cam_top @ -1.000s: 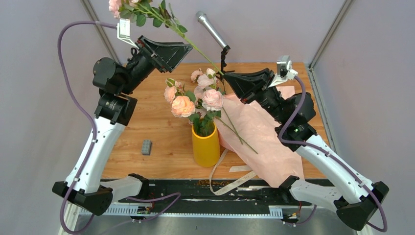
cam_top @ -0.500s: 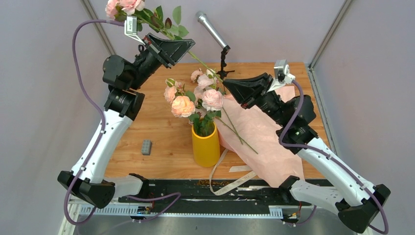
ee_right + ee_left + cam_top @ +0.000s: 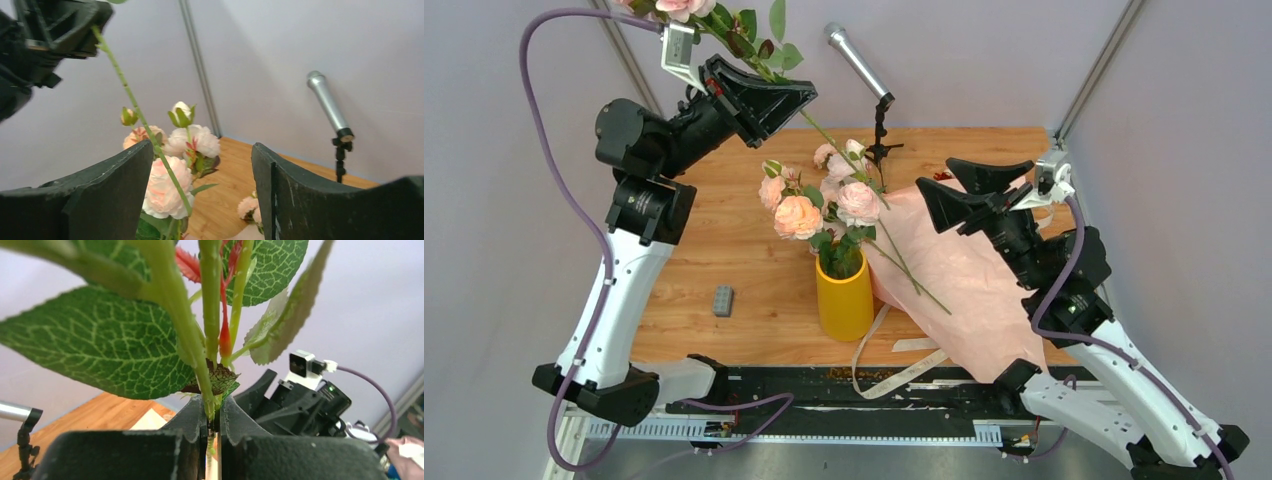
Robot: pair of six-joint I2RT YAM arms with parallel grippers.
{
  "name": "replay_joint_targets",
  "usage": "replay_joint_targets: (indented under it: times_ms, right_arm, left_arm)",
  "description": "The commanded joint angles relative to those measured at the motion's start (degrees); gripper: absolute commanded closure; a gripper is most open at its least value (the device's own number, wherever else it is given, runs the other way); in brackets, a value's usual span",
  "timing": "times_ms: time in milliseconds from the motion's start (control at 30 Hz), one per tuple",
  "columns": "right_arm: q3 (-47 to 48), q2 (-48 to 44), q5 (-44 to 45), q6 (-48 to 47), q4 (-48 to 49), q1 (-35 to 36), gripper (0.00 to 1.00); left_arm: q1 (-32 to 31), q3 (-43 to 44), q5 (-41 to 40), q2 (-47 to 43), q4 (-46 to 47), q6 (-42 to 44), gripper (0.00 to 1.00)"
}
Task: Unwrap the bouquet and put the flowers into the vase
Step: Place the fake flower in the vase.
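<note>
Top external: our left tool point(image 3: 804, 100) pinches a rose stem point(image 3: 824, 133) high at eleven o'clock of the yellow vase point(image 3: 844, 295), likely clearing its blooms point(image 3: 799, 215); right tool point(image 3: 934, 176) spread, empty.

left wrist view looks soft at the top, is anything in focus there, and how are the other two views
Left wrist: leaves fill the frame, veins crisp, top edge blurred; the stem in the left gripper is sharp. Right wrist: soft all over, flowers and microphone smeared. Top external: sharp, evenly lit.
</note>
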Motion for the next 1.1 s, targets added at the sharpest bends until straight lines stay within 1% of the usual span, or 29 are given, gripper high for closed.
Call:
replay_joint_targets:
  times_ms: [0,167,267,433,567,633,733,800,1067]
  right_arm:
    - [-1.0,-2.0,10.5,-4.6,-7.5,0.2,0.26]
    - [-2.2,-3.7,15.7,-5.1,-11.3,0.1,0.25]
    - [-2.8,-4.1,16.7,-5.0,-12.6,0.1,0.25]
    - [-4.3,-4.6,16.8,-3.5,-12.9,0.1,0.25]
    - [-5.8,-4.9,16.9,-2.1,-12.9,0.1,0.25]
    - [-6.3,-5.3,17.1,-1.6,-12.9,0.1,0.25]
    - [-6.8,-5.9,17.0,-1.8,-12.9,0.1,0.25]
    - [-7.0,-6.3,17.0,-2.4,-12.9,0.1,0.27]
    - [-8.8,-7.5,16.5,-2.6,-12.9,0.1,0.28]
  left_arm:
    - [0.1,6.4,8.6,-1.0,-7.6,5.2,1.0]
    - [0.0,8.6,11.8,-2.3,-15.7,6.3,1.0]
    - [0.0,7.6,12.6,-3.2,-17.6,5.8,1.0]
    - [-0.3,4.0,14.1,-5.3,-18.3,7.4,1.0]
    - [-0.9,0.5,13.4,-6.7,-15.4,7.3,1.0]
    - [-1.9,-0.5,13.4,-7.1,-15.4,8.7,1.0]
    - [-3.0,-2.5,12.8,-7.8,-15.7,13.4,1.0]
    - [-3.5,-3.1,12.1,-8.1,-15.9,15.4,1.0]
    - [-4.5,-2.8,11.4,-8.0,-17.3,20.8,1.0]
